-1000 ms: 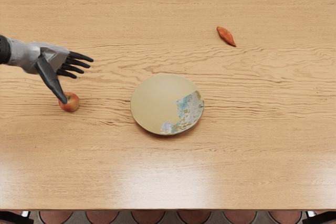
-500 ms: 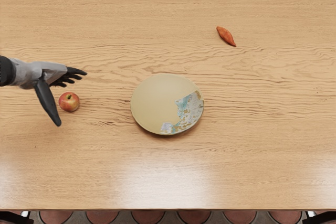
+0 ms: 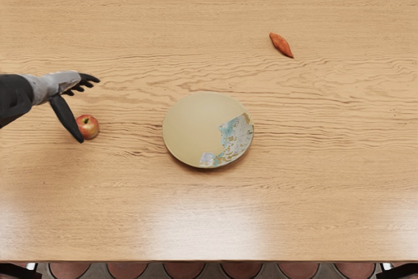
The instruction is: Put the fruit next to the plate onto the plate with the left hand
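A small red-and-yellow apple lies on the wooden table, left of a round beige plate with a blue-white patch at its lower right. My left hand comes in from the left edge and hovers just left of and above the apple, fingers spread and holding nothing. Its thumb points down beside the apple's left side, the other fingers reach out behind it. An orange sweet potato lies far off at the back right. The right arm is out of view.
The wooden table fills the view, with a brick wall along its far edge. The plate holds nothing.
My left hand has pulled back toward the left edge and rolled, its thumb swinging from over the apple to the apple's left side. The apple and plate have not moved.
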